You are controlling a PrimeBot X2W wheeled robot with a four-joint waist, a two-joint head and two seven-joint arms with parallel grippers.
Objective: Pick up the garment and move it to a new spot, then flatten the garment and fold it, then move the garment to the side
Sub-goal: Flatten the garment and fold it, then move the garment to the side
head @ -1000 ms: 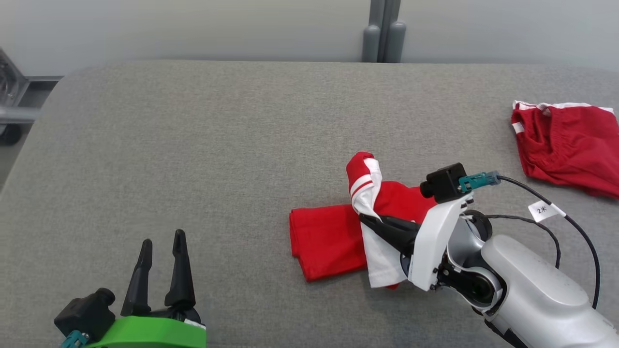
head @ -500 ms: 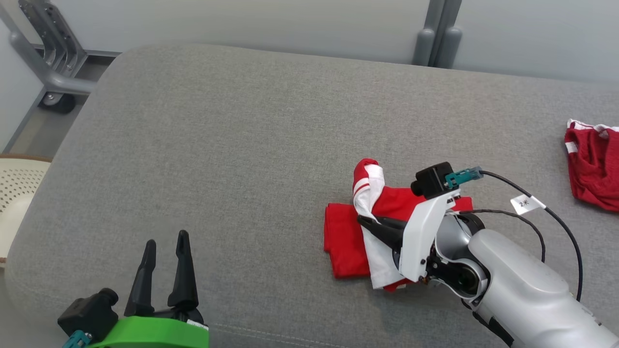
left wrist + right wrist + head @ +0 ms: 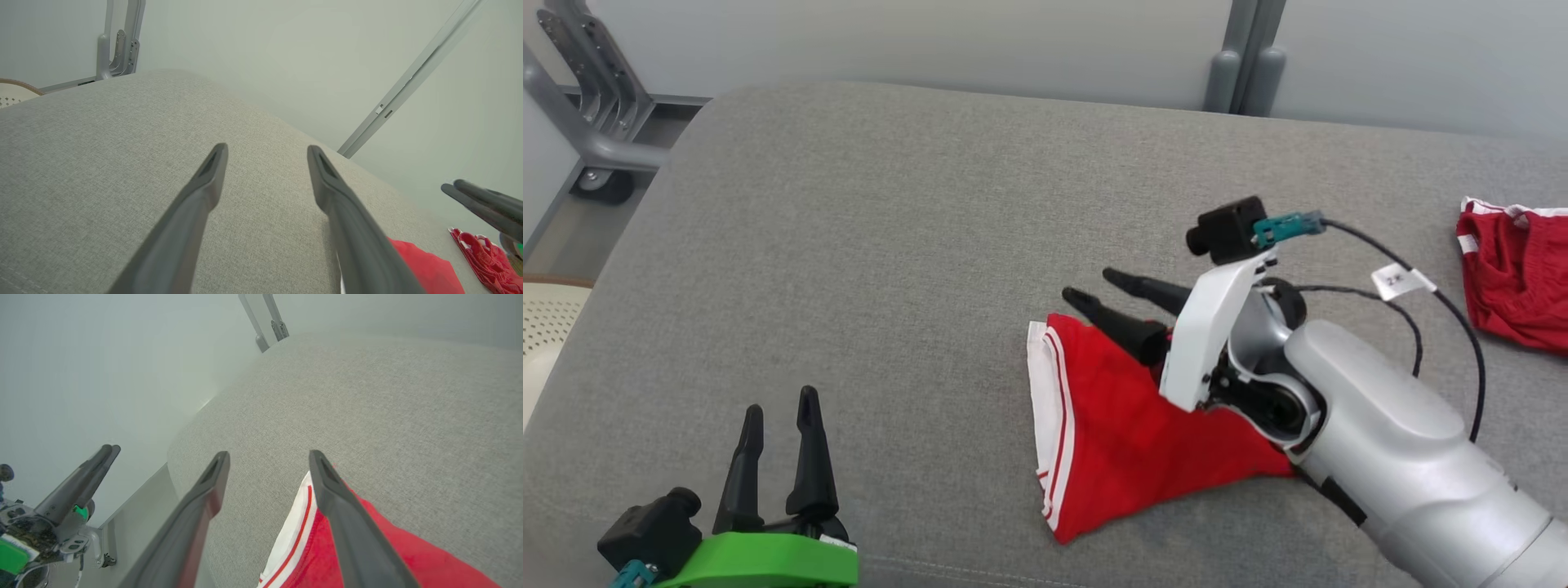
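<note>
Grey cushion (image 3: 890,245) is stretching across your view, with the red garment (image 3: 1111,425) lying spread right of centre. Your right gripper (image 3: 1089,284) is hovering over its top edge, jaws apart; your left gripper (image 3: 781,400) is sitting at lower left, jaws apart too.

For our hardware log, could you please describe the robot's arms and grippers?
Left gripper: long black fingers, bright green mount. Right gripper: matching fingers, white bracket, silver forearm, black camera with teal plug, white-tagged black cable.
</note>
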